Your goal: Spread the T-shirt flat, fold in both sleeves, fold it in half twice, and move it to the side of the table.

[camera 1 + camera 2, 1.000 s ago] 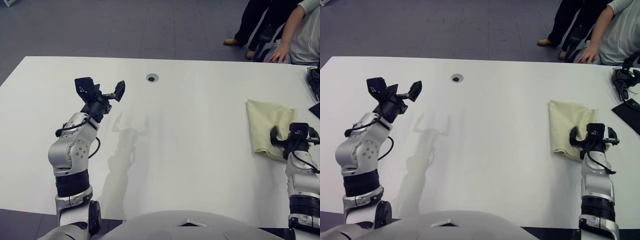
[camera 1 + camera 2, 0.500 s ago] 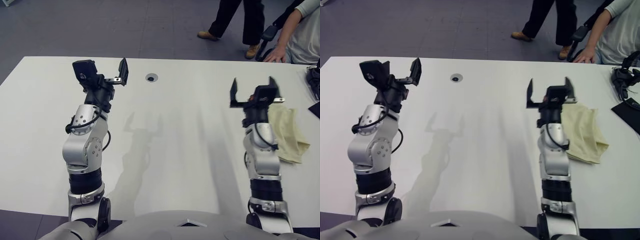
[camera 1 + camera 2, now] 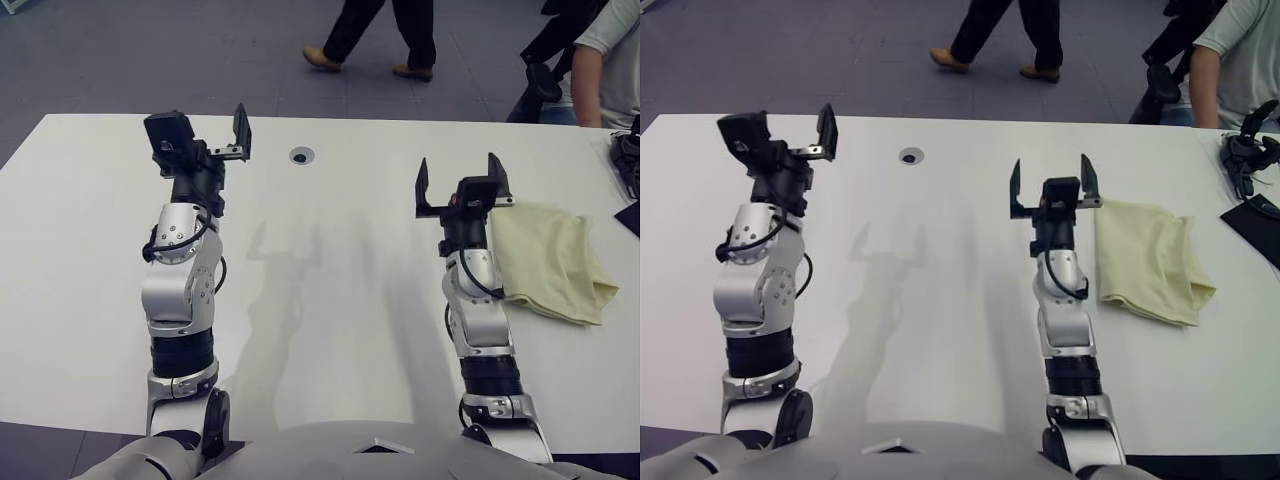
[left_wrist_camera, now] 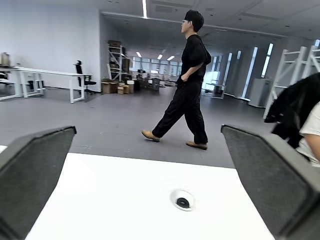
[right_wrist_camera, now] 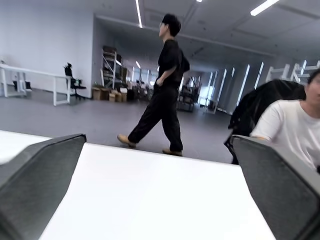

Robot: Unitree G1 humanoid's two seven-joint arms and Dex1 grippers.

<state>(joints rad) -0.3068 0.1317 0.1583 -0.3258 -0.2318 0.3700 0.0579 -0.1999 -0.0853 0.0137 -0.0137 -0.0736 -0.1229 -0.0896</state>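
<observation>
Head view: folded yellow T-shirt [image 3: 548, 262] is lying on the right side of the white table [image 3: 330, 300], long axis running roughly near-to-far. Right gripper [image 3: 458, 178] is hovering raised just beside the shirt's left edge, fingers spread, empty. Left gripper [image 3: 204, 140] is hovering well apart on the left, fingers spread, empty.
Left wrist: fingers [image 4: 35, 175] are gaping wide, cable hole [image 4: 183, 202] showing between them.
Right wrist: fingers [image 5: 40, 180] are gaping over bare tabletop.
</observation>
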